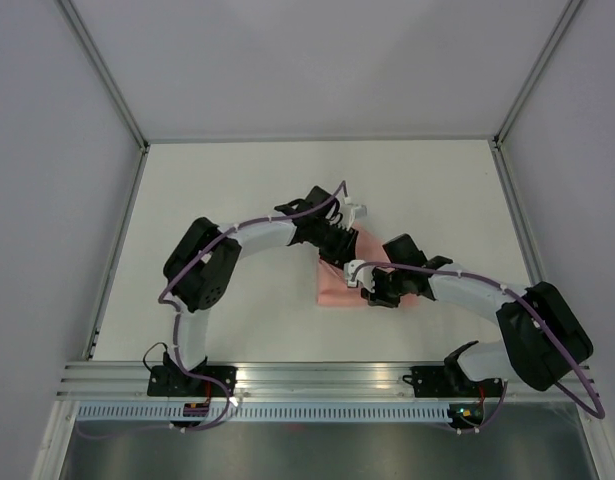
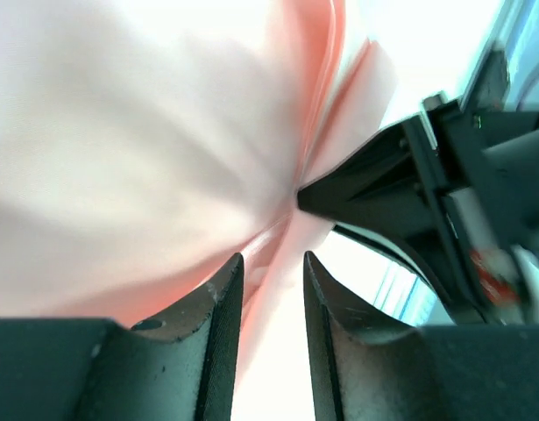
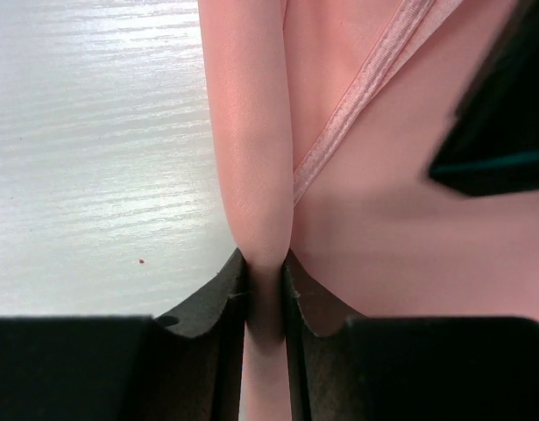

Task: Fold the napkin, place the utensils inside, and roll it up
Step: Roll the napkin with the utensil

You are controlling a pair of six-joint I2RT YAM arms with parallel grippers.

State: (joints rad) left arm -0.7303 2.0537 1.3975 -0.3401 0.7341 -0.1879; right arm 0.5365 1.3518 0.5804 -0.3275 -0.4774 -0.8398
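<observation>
The napkin [image 3: 374, 219] lies on the table [image 3: 94, 158] directly ahead of both tools. A raised fold of it is pinched tight between the fingers of the right gripper [image 3: 265, 289]. The left gripper [image 2: 267, 289] is seen with its fingers parted, nothing in the gap. The fold is best carried over low and slowly, so that the layers are not dragged askew.
</observation>
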